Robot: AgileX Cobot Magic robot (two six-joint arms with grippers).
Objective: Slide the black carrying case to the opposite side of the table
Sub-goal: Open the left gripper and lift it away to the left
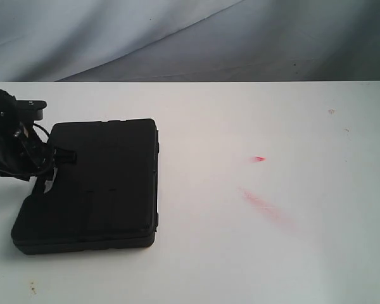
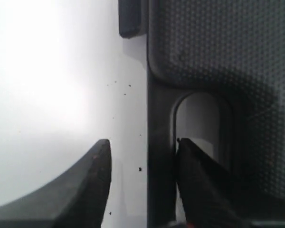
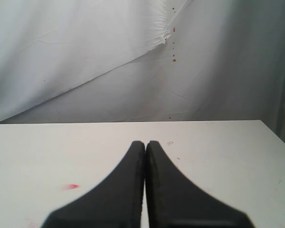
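The black carrying case (image 1: pixel 101 183) lies flat on the left part of the white table (image 1: pixel 272 114). My left gripper (image 1: pixel 43 174) is at the case's left edge, where the handle is. In the left wrist view this gripper (image 2: pixel 142 142) is open and straddles the handle bar (image 2: pixel 160 166). One finger (image 2: pixel 97 180) stands over the bare table (image 2: pixel 47 95). The other finger (image 2: pixel 194 180) sits in the handle opening against the bar. The textured lid (image 2: pixel 218 42) fills the rest of that view. My right gripper (image 3: pixel 146 143) is shut on nothing above the table (image 3: pixel 228 152). It is out of the exterior view.
Red smears (image 1: pixel 258 158) (image 1: pixel 266 206) mark the table to the right of the case, and one red smear (image 3: pixel 70 186) shows in the right wrist view. A grey-white cloth backdrop (image 1: pixel 177 31) hangs behind the table's far edge.
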